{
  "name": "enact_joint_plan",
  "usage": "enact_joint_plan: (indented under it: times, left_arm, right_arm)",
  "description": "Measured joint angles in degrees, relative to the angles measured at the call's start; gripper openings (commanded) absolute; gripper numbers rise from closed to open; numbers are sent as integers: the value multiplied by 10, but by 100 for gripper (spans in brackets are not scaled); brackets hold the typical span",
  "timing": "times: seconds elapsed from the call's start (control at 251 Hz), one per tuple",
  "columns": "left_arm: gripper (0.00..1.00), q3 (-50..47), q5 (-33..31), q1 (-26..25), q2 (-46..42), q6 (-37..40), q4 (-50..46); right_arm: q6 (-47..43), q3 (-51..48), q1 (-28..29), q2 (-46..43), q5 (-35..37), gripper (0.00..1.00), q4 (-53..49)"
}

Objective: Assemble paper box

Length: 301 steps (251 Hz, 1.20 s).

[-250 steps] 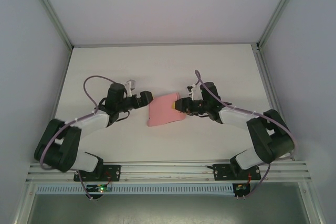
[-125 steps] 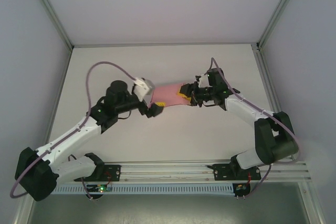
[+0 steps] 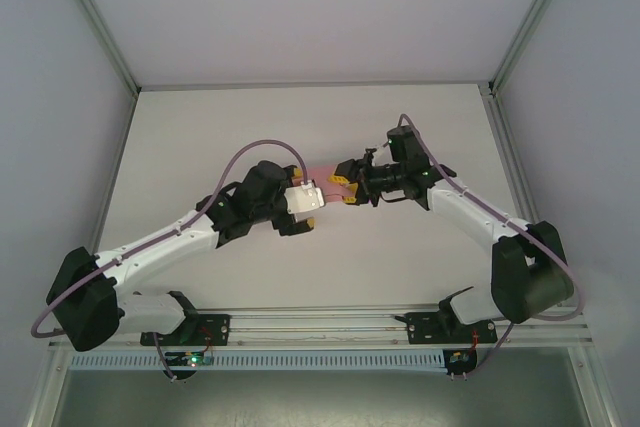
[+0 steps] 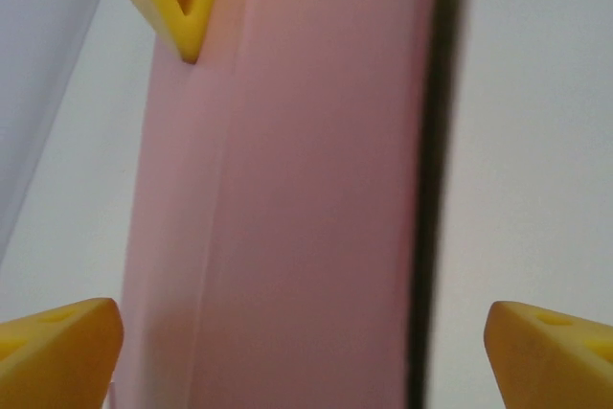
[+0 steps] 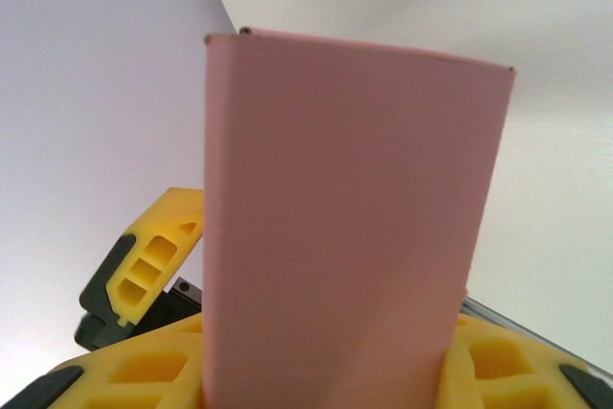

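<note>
Watching remotely, I saw the right gripper [image 5: 326,375] pinching one end of the plain pink paper box [image 5: 350,227] over the middle of the table [image 3: 200,137]. The left gripper's [image 4: 305,347] jaws stood spread wide around its other end.

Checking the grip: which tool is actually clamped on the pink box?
The right tool: its yellow fingers clamp one end of the paper box. The left tool stands open, straddling the box.

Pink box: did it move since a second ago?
Yes. The paper box has shifted up the overhead view, away from the metal rail at the bottom. The right gripper is clamped on it.
</note>
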Motion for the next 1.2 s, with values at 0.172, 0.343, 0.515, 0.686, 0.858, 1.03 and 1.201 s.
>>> enact_joint_plan:
  times: [0.172,0.343,0.515,0.686,0.858,1.03,1.201]
  left_arm:
    - [81,-15,-46,-4,-3,20,34]
    - [63,-22,-70,-5,-4,34,57]
    - [40,-29,-64,-6,-12,39,77]
    - [38,-29,-53,-11,-14,47,76]
    - [37,-19,-49,-9,-15,29,52]
    - [38,19,-24,4,0,-5,-38]
    - [39,56,58,37,54,-33,-162]
  right_arm:
    - [24,0,0,-5,12,32,2]
    - [47,-9,2,-26,30,36,11]
    - [67,-25,4,-47,42,36,18]
    - [68,-37,4,-71,59,89,17]
    - [10,-38,-3,-111,77,98,8]
    - [-177,-7,-27,-161,173,98,-92]
    - [-412,-7,-27,-225,242,98,-73]
